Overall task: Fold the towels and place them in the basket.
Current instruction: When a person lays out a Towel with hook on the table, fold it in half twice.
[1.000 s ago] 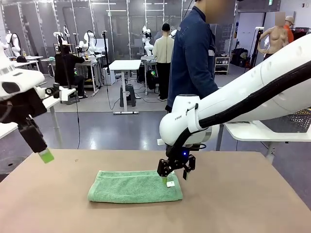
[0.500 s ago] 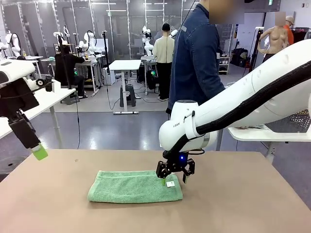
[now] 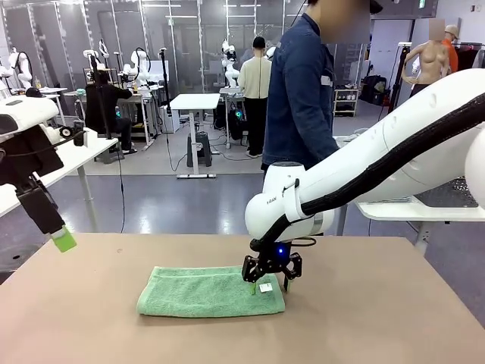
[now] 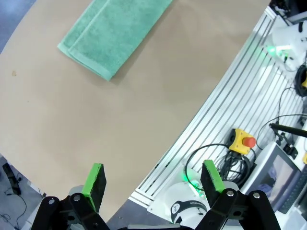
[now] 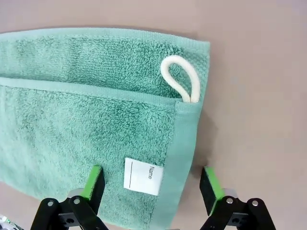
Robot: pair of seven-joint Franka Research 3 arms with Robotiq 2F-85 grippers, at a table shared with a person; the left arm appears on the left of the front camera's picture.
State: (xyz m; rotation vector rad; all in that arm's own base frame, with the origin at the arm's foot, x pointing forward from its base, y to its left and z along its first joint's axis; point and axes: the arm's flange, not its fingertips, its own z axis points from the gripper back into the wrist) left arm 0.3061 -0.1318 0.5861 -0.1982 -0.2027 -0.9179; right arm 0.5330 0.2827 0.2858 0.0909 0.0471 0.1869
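right gripper (image 3: 270, 286) jaws apart, straddling towel (image 3: 201, 292) edge at lower center; left gripper (image 4: 153, 178) apart, idle far left. fold step; next likely pinch that edge.

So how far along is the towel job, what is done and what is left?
Done: the towel lies folded on the table. In hand: the right hand is open, low over the towel's end by the white tag, gripping nothing yet. The left hand hangs open, off to the side. Left: picking the towel up and placing it in the basket.
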